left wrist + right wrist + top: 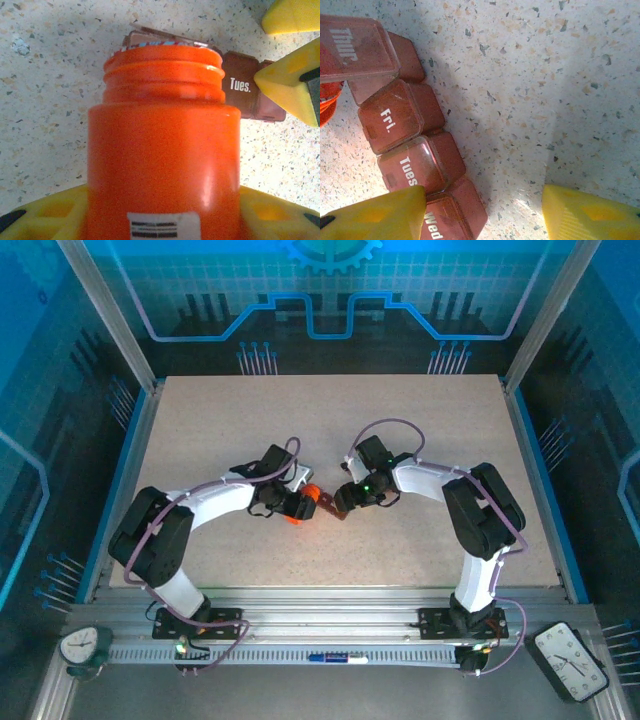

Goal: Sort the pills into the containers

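Speckled pale table (200, 430), blue-lit panels behind. At the left pincer (291, 504): pinching an orange bottle (162, 150) around its lower body, yellow fingers (45, 215) pressed to both sides. Cap off, threads bare, mouth pointing away from the wrist.

Just past that mouth, close against it: the containers (400, 120), a dark reddish-brown strip of square compartments flat on the table. Lettered lids, reading away from the bottle: "Thur", "Fri.", "Tues", "Wed". "Thur" lid swung up, the other three down. Contents of compartments and bottle: cannot tell.

At the right pincer (482, 215), over the strip's end farthest from the bottle: spread wide, pinching nothing, bare table between the two yellow fingers. One finger (375, 215) against the "Tues" and "Wed" lids, the other well off to the side of the strip.

Farther out, both arms bent inward toward the bottle from opposite sides, meeting mid-table.
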Robot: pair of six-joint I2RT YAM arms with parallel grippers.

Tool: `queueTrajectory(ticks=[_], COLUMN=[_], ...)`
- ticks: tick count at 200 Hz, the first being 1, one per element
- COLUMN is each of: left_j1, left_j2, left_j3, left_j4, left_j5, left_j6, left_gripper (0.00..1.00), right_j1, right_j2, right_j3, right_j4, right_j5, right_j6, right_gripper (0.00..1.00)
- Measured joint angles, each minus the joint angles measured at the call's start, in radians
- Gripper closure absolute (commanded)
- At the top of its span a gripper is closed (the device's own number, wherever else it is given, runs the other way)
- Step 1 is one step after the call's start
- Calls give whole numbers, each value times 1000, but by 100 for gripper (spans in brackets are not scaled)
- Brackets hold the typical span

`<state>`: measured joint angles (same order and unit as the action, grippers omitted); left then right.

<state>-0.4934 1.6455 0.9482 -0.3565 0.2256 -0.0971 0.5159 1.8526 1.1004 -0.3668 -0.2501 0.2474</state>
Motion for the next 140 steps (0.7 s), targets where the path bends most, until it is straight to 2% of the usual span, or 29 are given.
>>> queueTrajectory(ticks=[140], left_j1=[0], left_j2=[111], left_j3=[177], left_j4=[-231], left_j5=[-12], left_j6=[53], left_gripper=[100], right_j1=[1], right_j2=[0], right_j3=[0], right_j4=[2], right_j5=[0], right_j6=[5], right_gripper=[38])
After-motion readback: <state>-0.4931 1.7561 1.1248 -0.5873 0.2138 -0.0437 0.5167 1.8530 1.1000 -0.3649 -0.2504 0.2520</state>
